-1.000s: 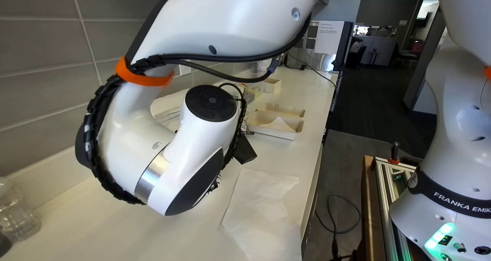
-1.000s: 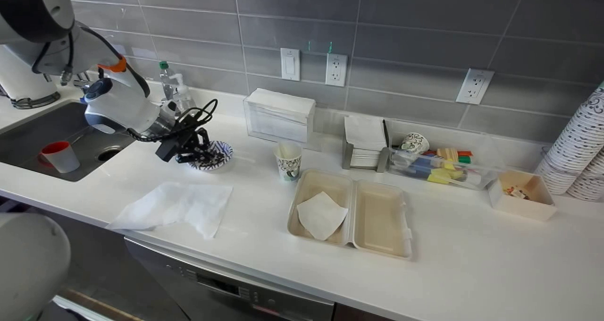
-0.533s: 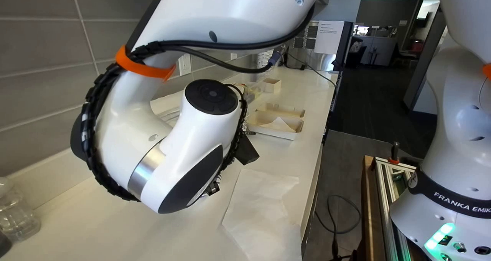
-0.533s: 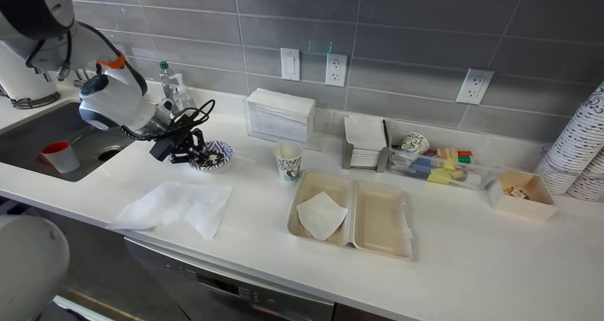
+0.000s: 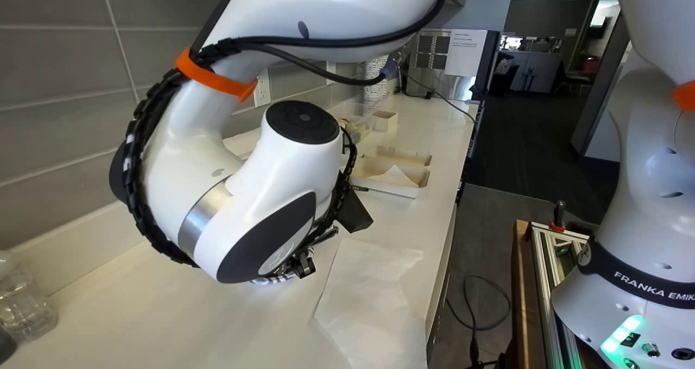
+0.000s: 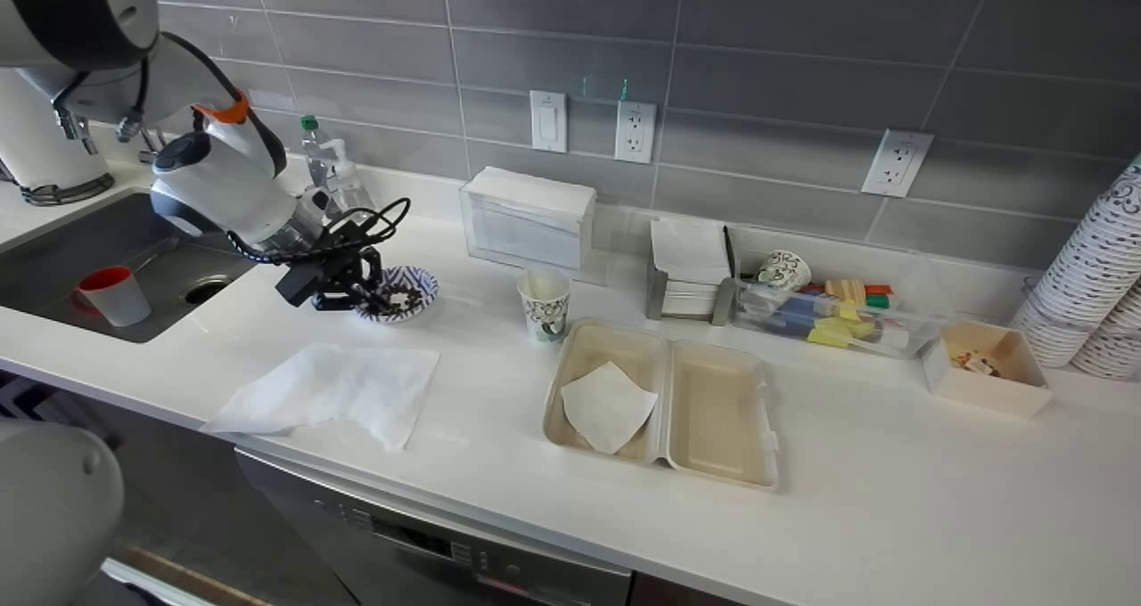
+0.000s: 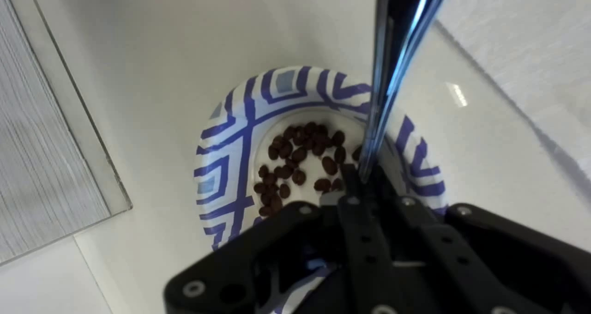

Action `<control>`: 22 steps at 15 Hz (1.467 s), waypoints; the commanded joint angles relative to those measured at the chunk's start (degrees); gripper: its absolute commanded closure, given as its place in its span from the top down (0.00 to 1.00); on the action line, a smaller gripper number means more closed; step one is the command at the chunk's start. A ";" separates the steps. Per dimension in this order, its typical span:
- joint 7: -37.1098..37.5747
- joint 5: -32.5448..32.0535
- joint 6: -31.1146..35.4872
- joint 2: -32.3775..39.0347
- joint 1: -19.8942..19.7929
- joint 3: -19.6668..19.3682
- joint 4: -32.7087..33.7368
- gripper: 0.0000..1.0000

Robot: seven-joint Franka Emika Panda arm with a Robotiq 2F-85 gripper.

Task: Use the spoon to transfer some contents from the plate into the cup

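My gripper is shut on the spoon in the wrist view. The spoon's shiny handle sticks up past the fingertips; its bowl is hidden behind the fingers. The plate, white with a blue patterned rim, lies under the gripper. The contents, dark brown bits, lie in it, partly covered by the fingers. In an exterior view, the gripper is low over the left side of the plate. The cup stands upright to the right of the plate. The other exterior view hides the cup and shows only a plate edge.
A white napkin sheet lies in front of the plate. An open takeaway box sits right of the cup. A napkin dispenser stands behind. A sink with a red-and-white mug is at the left; bottles stand behind the arm.
The gripper has shifted slightly left over the plate, showing more of the plate and contents. The wrist has tilted, and a plate edge now shows below it. The cup has not moved.
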 commanded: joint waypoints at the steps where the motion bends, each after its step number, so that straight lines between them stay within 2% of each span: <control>1: -4.84 3.92 0.11 -1.68 -5.14 3.46 0.10 0.02; 11: -4.51 11.63 -3.21 -1.95 -22.93 16.64 0.61 0.02; 17: -3.73 13.12 -8.75 -2.33 -34.03 24.82 -0.20 0.02; 22: -3.67 13.46 -13.55 -4.63 -44.17 32.32 -3.91 0.02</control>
